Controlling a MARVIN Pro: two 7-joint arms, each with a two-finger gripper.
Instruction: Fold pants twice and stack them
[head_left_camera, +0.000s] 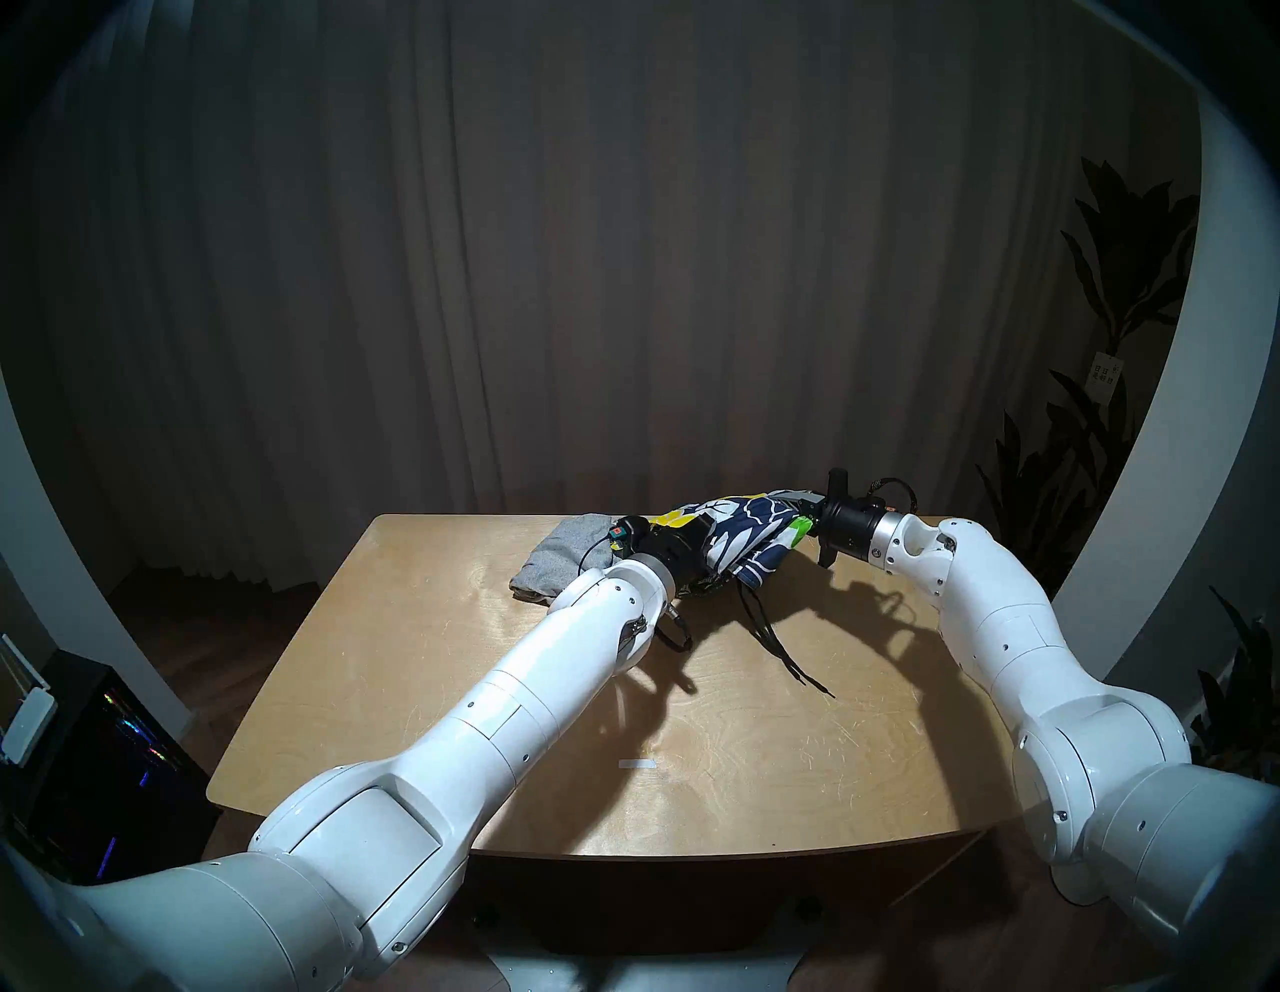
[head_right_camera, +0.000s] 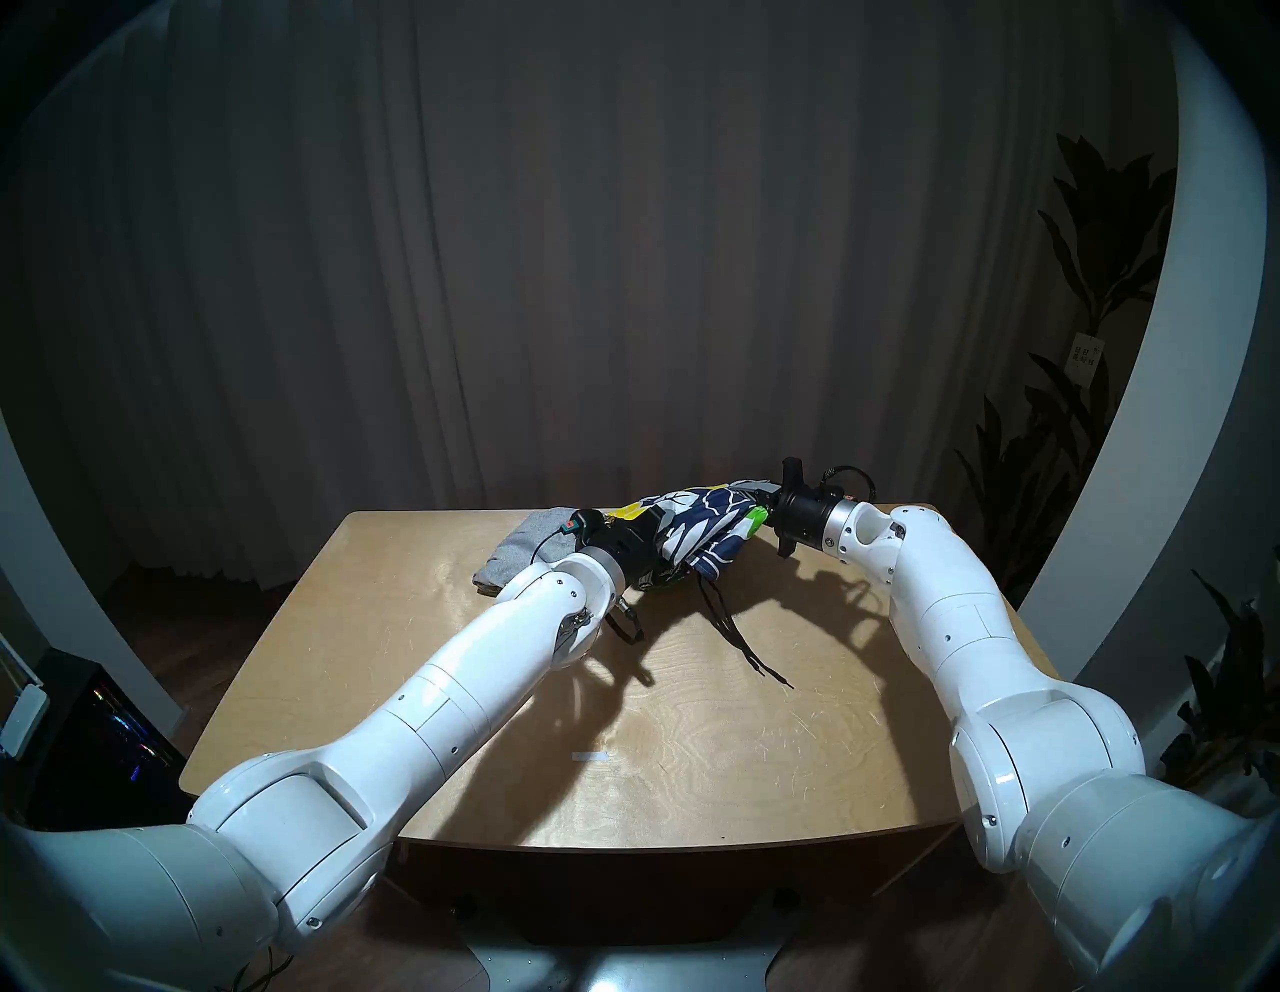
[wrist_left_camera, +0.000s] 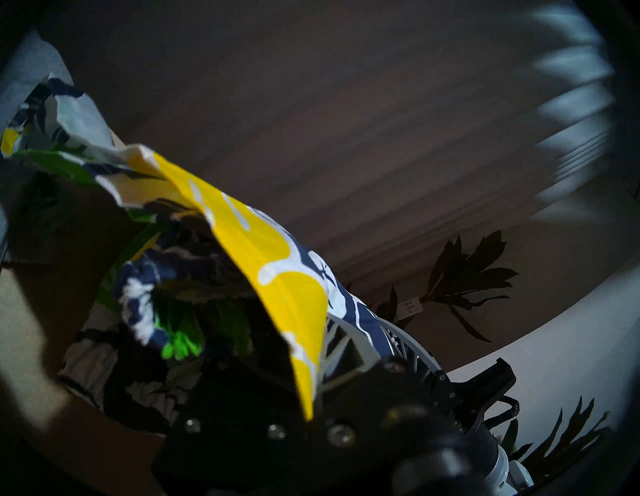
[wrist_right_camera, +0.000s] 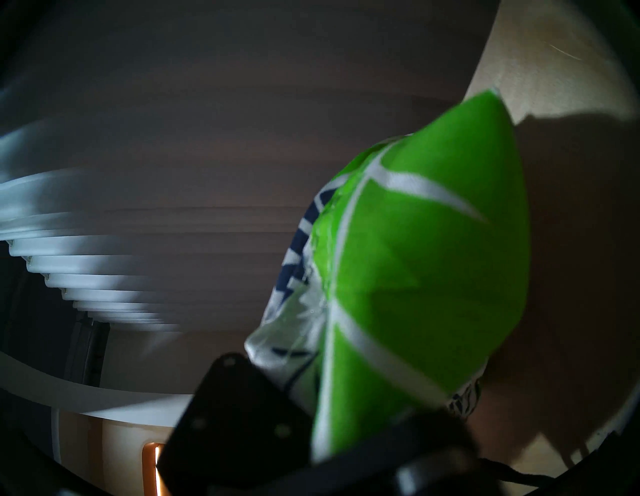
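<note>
- Your left gripper (head_left_camera: 699, 547) is clamped on one end of the floral shorts (head_left_camera: 751, 537), its fingers buried in the print.
- Your right gripper (head_left_camera: 807, 518) is closed on the other end, by a green leaf.
- The shorts hang bunched between the two, raised off the wooden table (head_left_camera: 485, 693) near its far edge; the black drawstring (head_left_camera: 783, 648) trails down onto the wood.
- The grey shorts (head_left_camera: 554, 561) lie folded on the table, just left of your left wrist.
- You see a white tape mark (head_left_camera: 637, 764) toward the near edge.
- Grey curtains (head_left_camera: 554, 242) close the back; a leafy plant (head_left_camera: 1108, 346) stands at right, a dark cabinet (head_left_camera: 90, 769) at left.
</note>
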